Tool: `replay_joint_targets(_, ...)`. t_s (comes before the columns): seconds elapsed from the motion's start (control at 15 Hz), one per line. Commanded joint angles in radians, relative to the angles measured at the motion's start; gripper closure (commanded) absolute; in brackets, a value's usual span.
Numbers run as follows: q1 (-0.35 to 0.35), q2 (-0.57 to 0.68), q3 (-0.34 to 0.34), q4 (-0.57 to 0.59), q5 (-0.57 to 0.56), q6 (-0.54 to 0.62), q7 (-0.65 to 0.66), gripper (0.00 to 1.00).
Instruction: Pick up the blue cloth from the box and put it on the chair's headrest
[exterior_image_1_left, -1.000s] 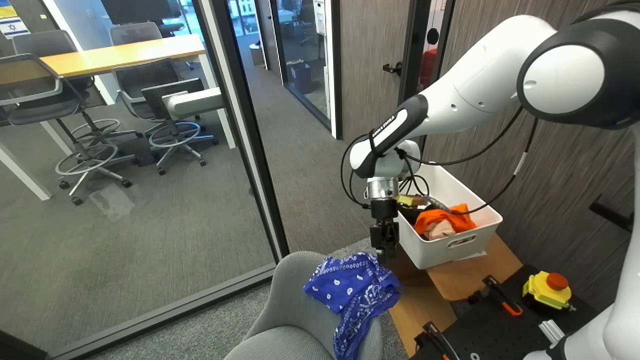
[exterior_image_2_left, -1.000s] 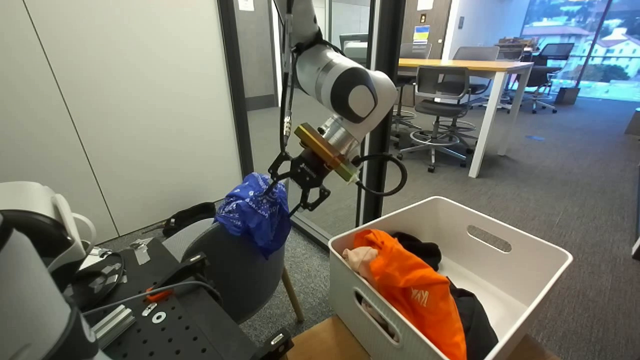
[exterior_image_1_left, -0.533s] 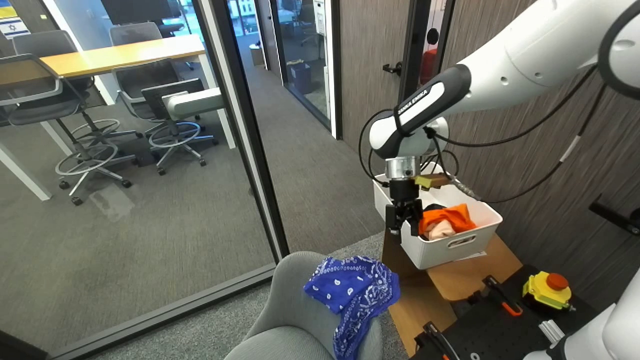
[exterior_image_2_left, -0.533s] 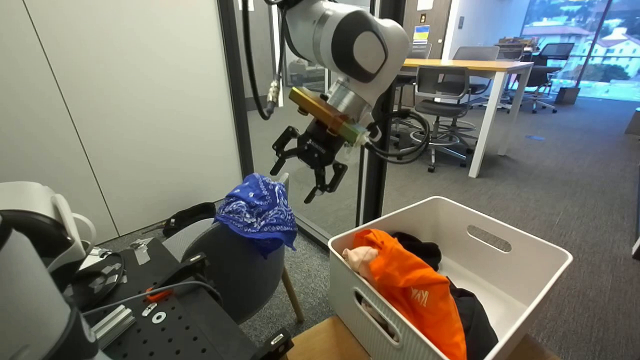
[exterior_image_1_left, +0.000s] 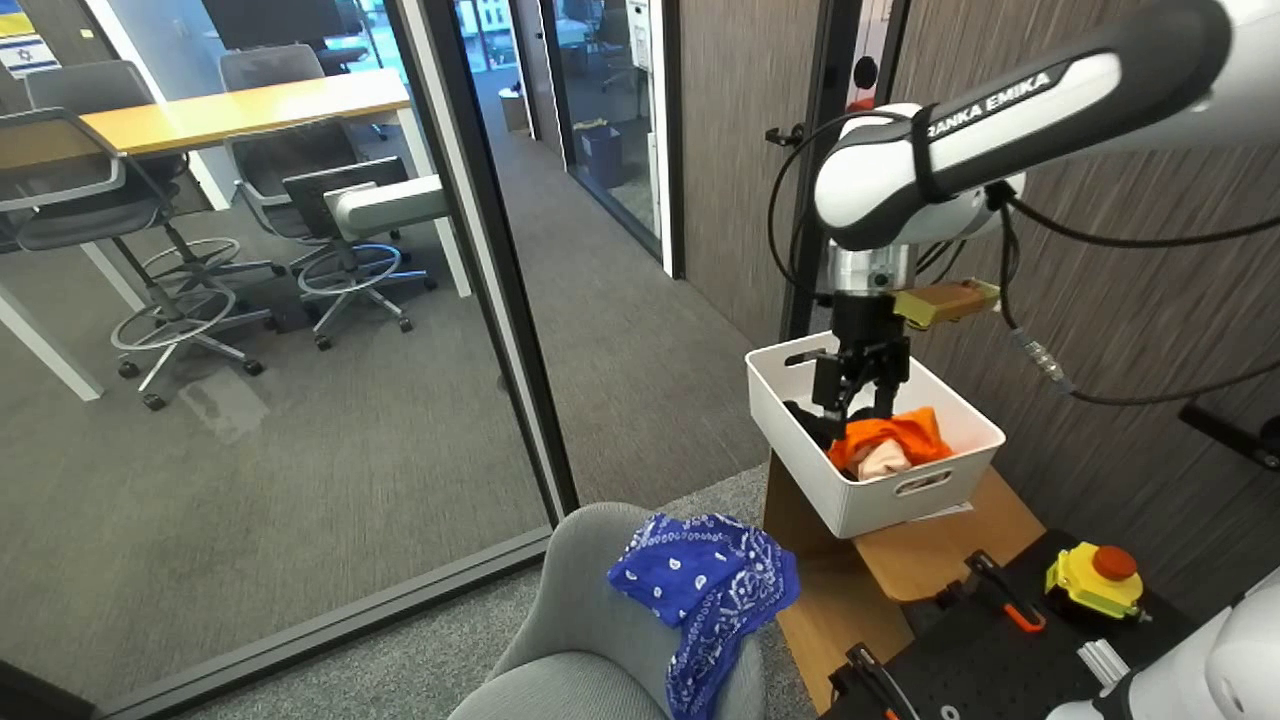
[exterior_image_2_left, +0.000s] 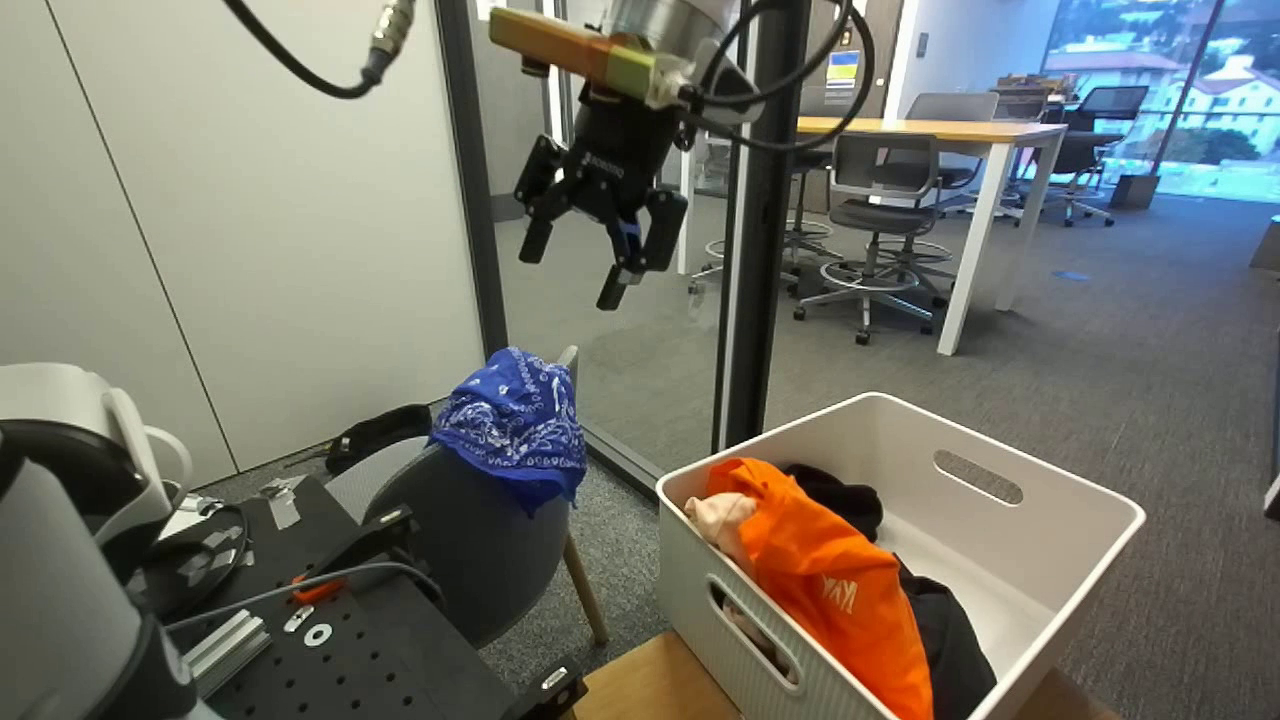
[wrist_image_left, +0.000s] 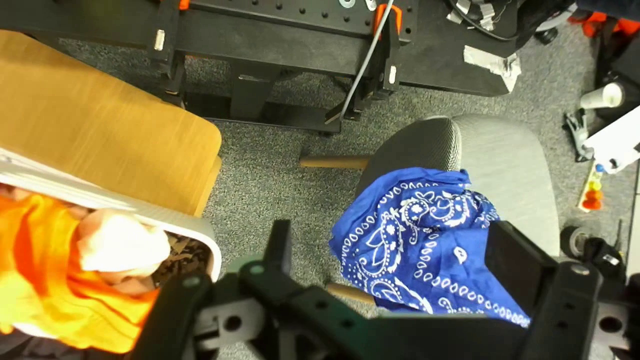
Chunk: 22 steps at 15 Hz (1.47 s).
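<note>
The blue cloth, a bandana with white print, lies draped over the top of the grey chair's backrest. In an exterior view the cloth hangs down the back of the chair. My gripper is open and empty, in the air well above the cloth and apart from it. In the wrist view the cloth shows beyond and between the wide-apart fingers. The white box stands beside the chair and holds an orange cloth, a pale one and black ones.
The box stands on a wooden stand. A black perforated table with clamps is near the robot base. A yellow emergency stop sits on it. A glass wall with a dark frame runs behind the chair.
My open gripper has risen away from the cloth and drawn back toward the robot's side. The cloth's loose edge has settled and stays on the chair back.
</note>
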Motion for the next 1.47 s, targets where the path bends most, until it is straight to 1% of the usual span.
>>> replay_joint_targets(0.0, 0.012, -0.252, -0.008, -0.093, -0.043, -0.022, 0.110, 0.00)
replay_joint_targets(0.27, 0.002, -0.481, 0.003, -0.129, -0.096, -0.090, 0.220, 0.00)
replay_joint_targets(0.67, -0.013, -0.814, 0.005, -0.138, -0.145, -0.336, 0.313, 0.00)
replay_joint_targets(0.8, -0.017, -0.859, -0.009, -0.130, -0.156, -0.395, 0.318, 0.00)
replay_joint_targets(0.93, -0.018, -0.881, -0.030, -0.136, -0.158, -0.428, 0.311, 0.00)
replay_joint_targets(1.4, -0.046, -0.899, -0.087, -0.183, -0.153, -0.434, 0.304, 0.00)
